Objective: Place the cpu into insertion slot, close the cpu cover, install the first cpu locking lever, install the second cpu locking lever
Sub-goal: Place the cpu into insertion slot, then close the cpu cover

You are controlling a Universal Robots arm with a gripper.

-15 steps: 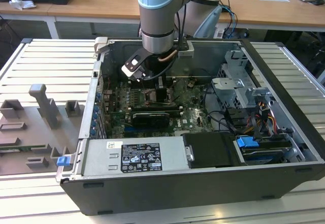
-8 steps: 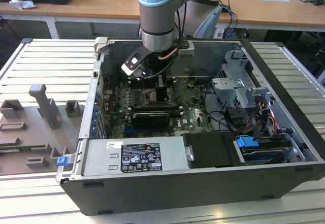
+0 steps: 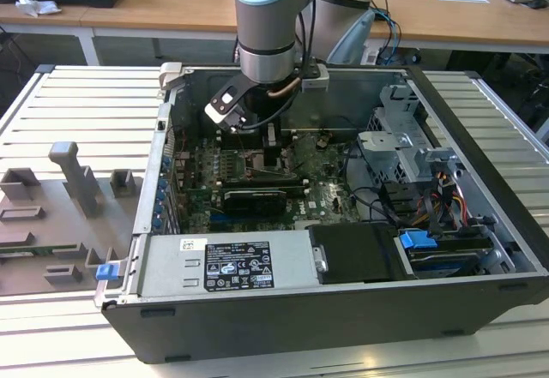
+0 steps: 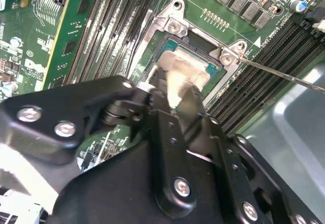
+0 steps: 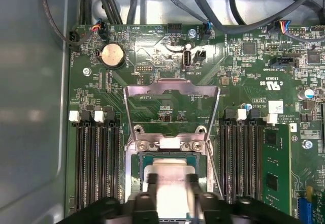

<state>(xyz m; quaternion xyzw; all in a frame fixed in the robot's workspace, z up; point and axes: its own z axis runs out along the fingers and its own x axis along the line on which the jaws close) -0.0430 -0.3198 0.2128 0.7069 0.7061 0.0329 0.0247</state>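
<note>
In both wrist views the pale silver cpu [image 5: 170, 169] [image 4: 184, 67] lies in or just above the insertion slot [image 5: 137, 159] [image 4: 171, 27], a silver-rimmed square socket on the green motherboard. My gripper [image 5: 171, 183] [image 4: 175, 94] is closing on the cpu, with one black finger at each side of it. The cpu cover [image 5: 172, 88] stands flipped open beyond the socket, and bare board shows through its window. A thin locking lever [image 4: 284, 76] sticks out from the socket's corner. In the exterior view the gripper [image 3: 273, 151] reaches down into the open computer case.
Long black memory slots [image 5: 96, 158] [image 5: 244, 158] flank the socket. A black graphics card [image 3: 253, 198] lies nearer the camera. Cables [image 3: 377, 198], a drive cage [image 3: 403, 138] and the power supply [image 3: 227, 262] crowd the case. Grey fixtures [image 3: 73, 177] stand at the exterior view's left.
</note>
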